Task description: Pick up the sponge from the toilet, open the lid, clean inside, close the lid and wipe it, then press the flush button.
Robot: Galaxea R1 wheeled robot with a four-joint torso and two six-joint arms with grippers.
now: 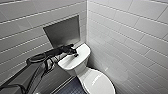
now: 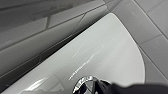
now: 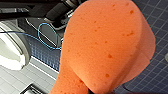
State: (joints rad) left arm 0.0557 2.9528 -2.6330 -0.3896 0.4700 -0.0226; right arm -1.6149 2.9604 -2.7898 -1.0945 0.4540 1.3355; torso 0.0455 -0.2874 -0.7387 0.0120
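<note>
The left hand (image 1: pixel 75 53) hangs over the middle of the tank top (image 1: pixel 80 50), reaching in from the left on its dark arm (image 1: pixel 47 56). Whether it is spread or pressed together cannot be told. In the left wrist view its dark tip lies against the flush button (image 2: pixel 85 83), which shows a shiny ring; whether the tip presses down cannot be told.

The toilet (image 1: pixel 86 75) stands directly under this hand. Its lid (image 1: pixel 98 82) is shut, nearer the robot than the hand and lower.

Just behind the hand is the tiled wall (image 1: pixel 22 30) with 1 grey recess (image 1: pixel 62 31). Just past the tank's far end, to the hand's right, a second tiled wall (image 1: pixel 130 37) closes the corner. Open room lies only toward the bowl and over the dark floor (image 1: pixel 72 88) beneath the arm.

The right hand holds the sponge (image 3: pixel 107 47) pinched and lifted clear of the blue-tiled floor (image 3: pixel 156 72). The sponge sits close against that wrist, well apart from the left hand. A curved white edge of the toilet lies to 1 side of it, and a thin blue cable (image 3: pixel 47 37) runs across grey robot parts.

Counted: 1 toilet, 1 lid, 1 flush button, 1 sponge, 2 walls, 1 recess.
</note>
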